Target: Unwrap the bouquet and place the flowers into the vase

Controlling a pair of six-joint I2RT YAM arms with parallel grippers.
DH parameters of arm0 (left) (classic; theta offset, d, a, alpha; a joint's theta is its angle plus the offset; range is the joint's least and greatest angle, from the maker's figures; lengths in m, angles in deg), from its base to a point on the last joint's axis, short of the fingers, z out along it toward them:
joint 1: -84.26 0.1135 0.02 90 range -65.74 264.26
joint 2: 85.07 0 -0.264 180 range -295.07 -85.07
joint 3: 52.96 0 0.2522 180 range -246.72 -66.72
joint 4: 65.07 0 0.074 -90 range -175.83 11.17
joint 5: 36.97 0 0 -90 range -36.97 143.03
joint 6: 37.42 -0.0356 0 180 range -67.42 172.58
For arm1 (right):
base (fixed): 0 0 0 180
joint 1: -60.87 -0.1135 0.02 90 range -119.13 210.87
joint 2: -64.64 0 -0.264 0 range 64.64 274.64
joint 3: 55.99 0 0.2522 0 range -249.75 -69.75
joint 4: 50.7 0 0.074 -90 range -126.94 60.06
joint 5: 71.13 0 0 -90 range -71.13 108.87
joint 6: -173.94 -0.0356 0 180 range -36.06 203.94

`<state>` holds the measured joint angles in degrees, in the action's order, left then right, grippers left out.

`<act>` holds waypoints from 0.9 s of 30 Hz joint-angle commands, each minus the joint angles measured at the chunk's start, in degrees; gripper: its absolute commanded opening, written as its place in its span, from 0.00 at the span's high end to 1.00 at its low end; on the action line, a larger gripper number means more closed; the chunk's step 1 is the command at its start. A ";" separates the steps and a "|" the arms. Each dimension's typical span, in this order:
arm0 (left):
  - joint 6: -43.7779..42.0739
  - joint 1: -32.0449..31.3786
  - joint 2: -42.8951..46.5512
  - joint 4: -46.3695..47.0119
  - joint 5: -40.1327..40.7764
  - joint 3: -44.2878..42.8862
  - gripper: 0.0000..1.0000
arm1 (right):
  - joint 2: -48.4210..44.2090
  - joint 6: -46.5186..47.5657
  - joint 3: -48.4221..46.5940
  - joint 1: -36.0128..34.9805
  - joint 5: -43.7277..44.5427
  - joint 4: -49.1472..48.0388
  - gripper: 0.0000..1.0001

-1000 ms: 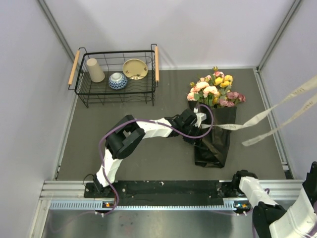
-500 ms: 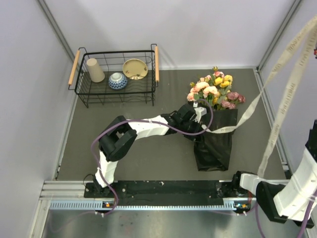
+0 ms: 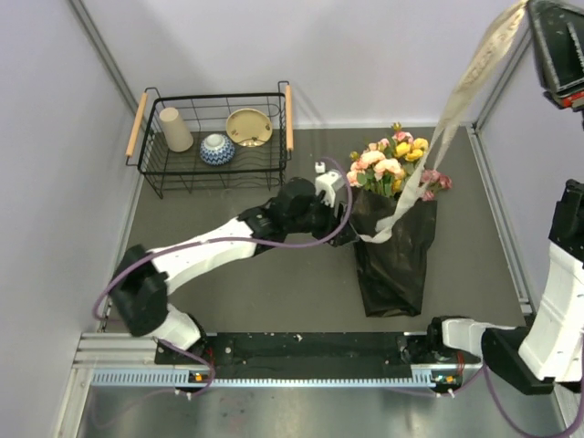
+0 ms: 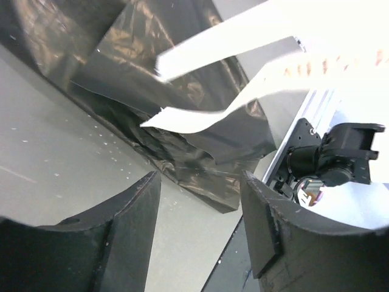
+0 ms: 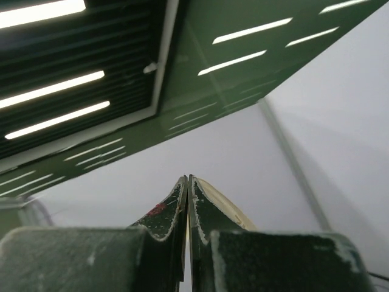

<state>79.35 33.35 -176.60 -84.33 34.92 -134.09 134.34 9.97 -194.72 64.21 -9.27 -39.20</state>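
Note:
The bouquet (image 3: 394, 228) lies on the dark table right of centre, with pink, peach and yellow flowers (image 3: 392, 169) sticking out of a black paper cone (image 3: 392, 269). A cream ribbon (image 3: 456, 100) runs from the cone's waist up to the top right corner. My right gripper (image 3: 537, 16) is raised high there and is shut on the ribbon (image 5: 228, 210). My left gripper (image 3: 347, 224) stands open just left of the cone, holding nothing. In the left wrist view its fingers (image 4: 134, 207) frame bare table, with the black paper (image 4: 182, 91) and ribbon (image 4: 206, 115) beyond. The vase is out of view.
A black wire basket (image 3: 214, 173) with wooden handles stands at the back left. It holds a beige cup (image 3: 175, 129), a blue-patterned bowl (image 3: 217, 149) and a yellowish dish (image 3: 248, 126). Grey walls close in the table on three sides.
My right gripper has risen to the top right, pulling the ribbon up. My left gripper has opened and drawn back left off the black paper.

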 commanded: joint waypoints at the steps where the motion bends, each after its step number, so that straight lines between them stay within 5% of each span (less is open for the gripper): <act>1: -2.06 0.29 12.22 1.64 5.17 5.23 0.36 | 3.60 2.94 -2.38 -13.50 -0.43 0.57 1.00; 11: -1.98 0.38 46.76 -3.21 27.13 17.71 0.29 | 13.09 20.69 -0.80 -41.45 8.89 7.36 1.00; 16: -3.47 0.38 60.20 -7.41 34.09 18.33 0.28 | 25.56 26.07 -11.96 -55.07 11.09 10.00 1.00; 27: -6.02 0.38 75.88 -12.52 42.63 19.21 0.28 | 33.23 23.97 -8.99 -64.41 14.43 3.23 1.00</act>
<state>75.02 33.61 -101.89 -94.38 73.67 -115.36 168.21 33.92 -203.65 1.24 3.25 -30.33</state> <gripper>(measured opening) 0.723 0.003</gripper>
